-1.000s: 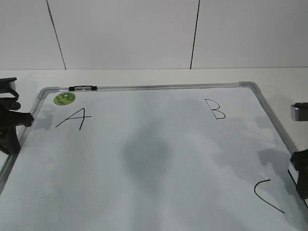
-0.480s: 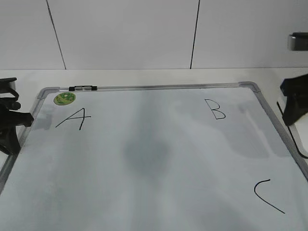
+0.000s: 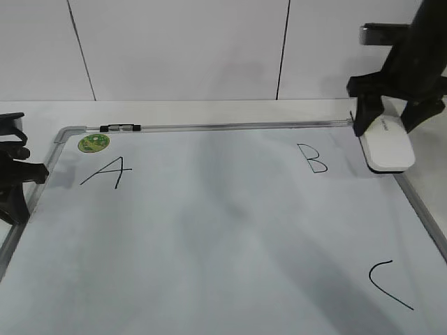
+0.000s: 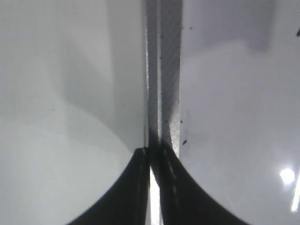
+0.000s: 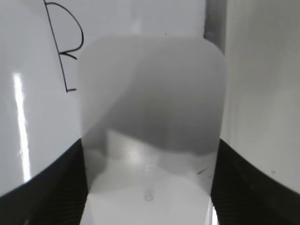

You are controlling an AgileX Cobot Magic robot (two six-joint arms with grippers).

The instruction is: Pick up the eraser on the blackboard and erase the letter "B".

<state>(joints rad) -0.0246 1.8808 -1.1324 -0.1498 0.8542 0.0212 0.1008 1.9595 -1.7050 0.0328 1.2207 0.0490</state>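
Observation:
The white eraser (image 3: pixel 386 144) is held in my right gripper (image 3: pixel 388 120) over the blackboard's (image 3: pixel 223 237) far right corner, just right of the black letter "B" (image 3: pixel 313 158). In the right wrist view the eraser (image 5: pixel 150 108) fills the gap between the black jaws of the gripper (image 5: pixel 150 161), with the "B" (image 5: pixel 65 47) to its upper left and the board's frame (image 5: pixel 214 18) behind it. My left gripper (image 3: pixel 15 183) rests at the board's left edge. In the left wrist view it (image 4: pixel 152 159) is shut and empty over the silver frame (image 4: pixel 164 70).
A black "A" (image 3: pixel 105 172) and a green sticker (image 3: pixel 93 143) sit at the board's far left. A black-and-clear marker (image 3: pixel 120 128) lies on the top frame. A curved "C" (image 3: pixel 390 283) is at the near right. A white wall stands behind the table.
My right arm has swung from the board's near right edge up to its far right corner, and the eraser now shows in its gripper beside the "B". The left arm has not moved.

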